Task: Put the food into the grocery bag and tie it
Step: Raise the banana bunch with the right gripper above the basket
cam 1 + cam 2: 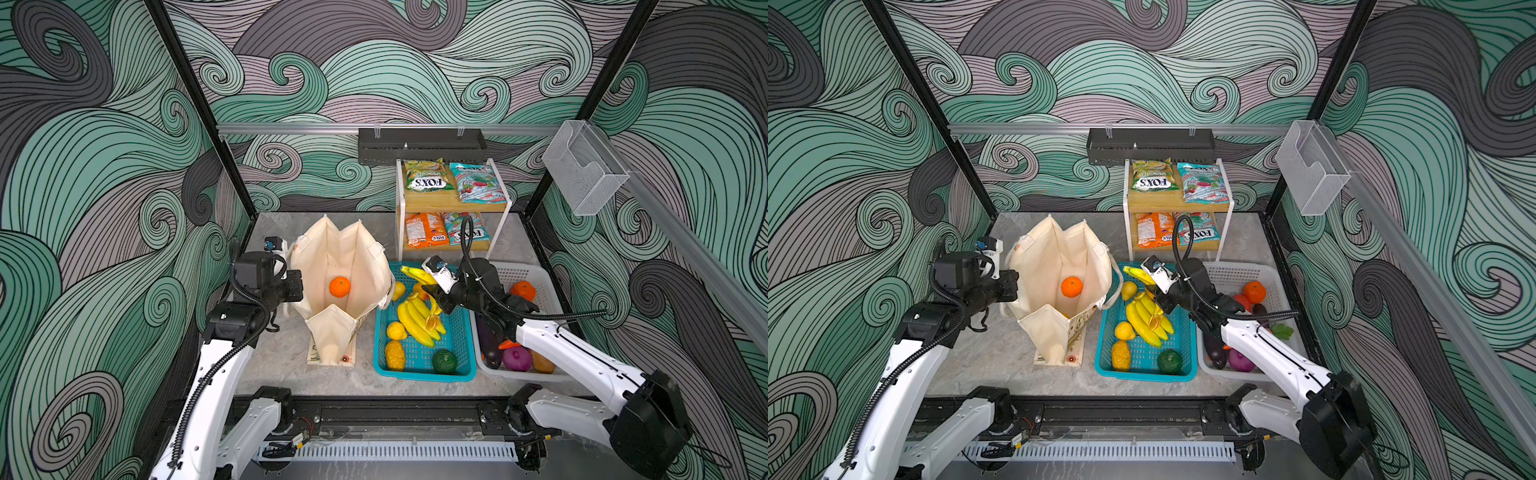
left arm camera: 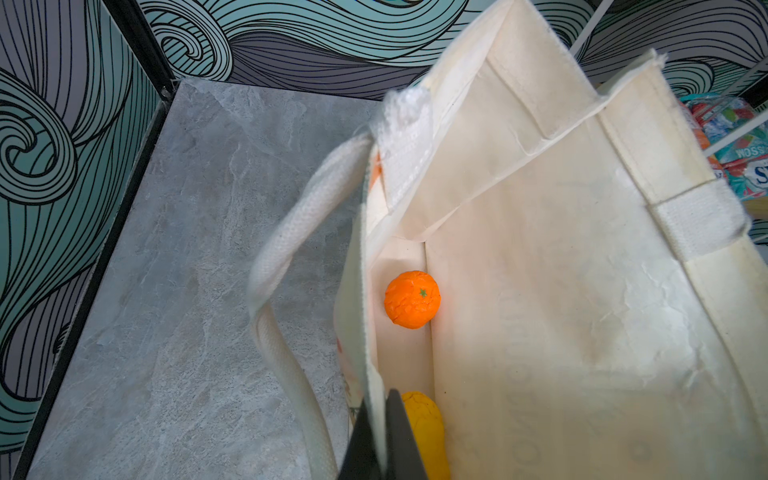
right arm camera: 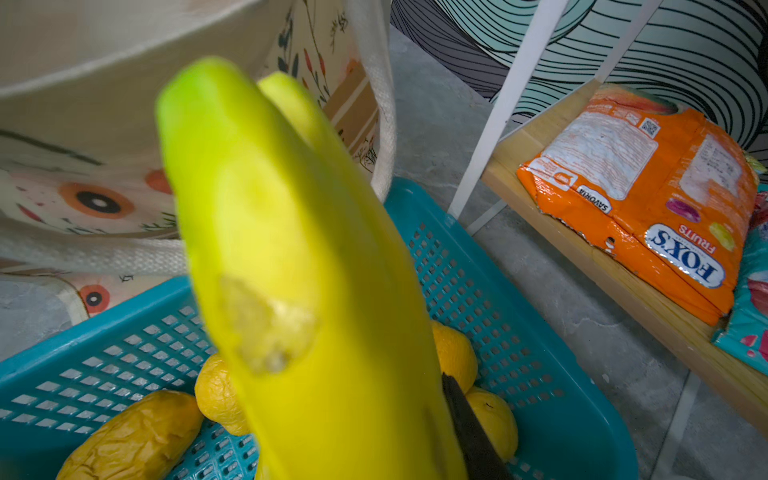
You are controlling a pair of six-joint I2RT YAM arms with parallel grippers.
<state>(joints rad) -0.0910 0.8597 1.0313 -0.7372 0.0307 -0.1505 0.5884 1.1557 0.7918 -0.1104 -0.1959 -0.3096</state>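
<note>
The cream grocery bag (image 1: 332,249) (image 1: 1054,253) stands open at centre-left in both top views. An orange (image 1: 340,286) (image 2: 412,299) lies on its floor, and a yellow fruit (image 2: 426,428) lies beside it. My left gripper (image 1: 298,286) (image 2: 380,436) is shut on the bag's left rim, with the cloth pinched between the two fingers. My right gripper (image 1: 434,293) is shut on a yellow banana bunch (image 1: 417,274) (image 3: 291,249) and holds it above the teal basket (image 1: 424,374) next to the bag's right side. Only one dark finger (image 3: 465,419) shows past the bananas.
The teal basket also holds another banana bunch (image 1: 417,322), lemons and a green fruit. A white basket (image 1: 536,274) at the right holds an orange, an eggplant (image 1: 489,347) and other vegetables. FOX'S packets (image 1: 426,176) lie on a two-tier shelf (image 1: 453,205) behind the baskets.
</note>
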